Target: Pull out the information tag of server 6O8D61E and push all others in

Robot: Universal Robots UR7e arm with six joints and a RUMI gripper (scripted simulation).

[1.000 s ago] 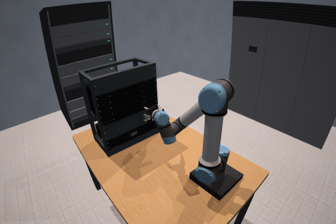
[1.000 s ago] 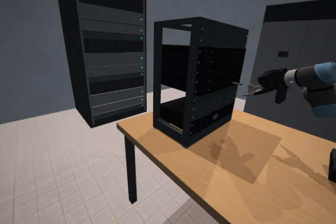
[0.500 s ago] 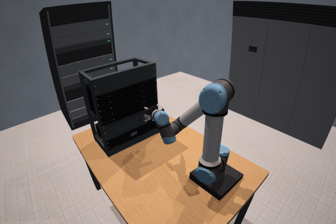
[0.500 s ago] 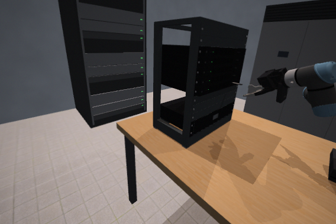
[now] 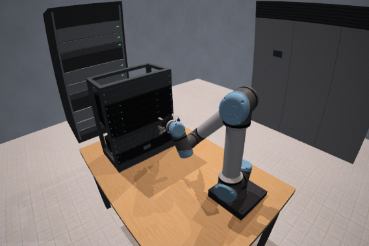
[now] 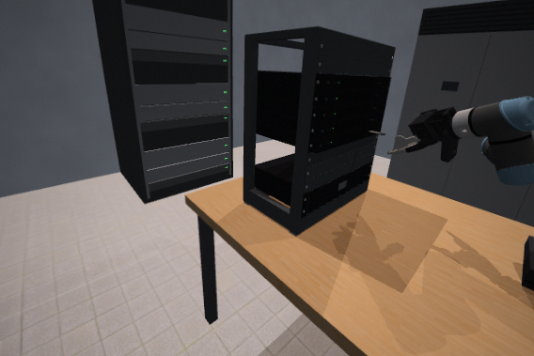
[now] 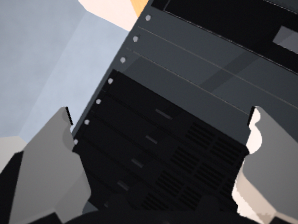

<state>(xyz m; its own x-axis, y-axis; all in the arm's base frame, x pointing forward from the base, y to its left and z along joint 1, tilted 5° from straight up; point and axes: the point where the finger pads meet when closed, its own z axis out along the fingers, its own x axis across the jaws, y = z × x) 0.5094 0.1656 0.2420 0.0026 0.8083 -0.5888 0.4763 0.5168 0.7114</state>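
Note:
The small black rack (image 5: 127, 78) (image 6: 310, 111) (image 7: 165, 150) stands on the wooden table (image 5: 169, 203) (image 6: 329, 285) with several black servers (image 5: 139, 112) (image 6: 350, 111) stacked in it. One thin grey information tag (image 6: 377, 132) sticks out of a server front at the rack's right edge. My gripper (image 5: 163, 123) (image 6: 395, 147) (image 7: 158, 108) is open and empty. It faces the server fronts a short way off, just right of that tag and apart from it. In the wrist view, small grey tag slots (image 7: 163, 114) show on the server faces; no printed text is readable.
A tall server cabinet (image 5: 88, 50) (image 6: 164, 73) stands on the floor behind the table. A grey wall cabinet (image 5: 308, 83) (image 6: 470, 50) is at the right. My arm's base (image 5: 237, 193) sits on the table's right part.

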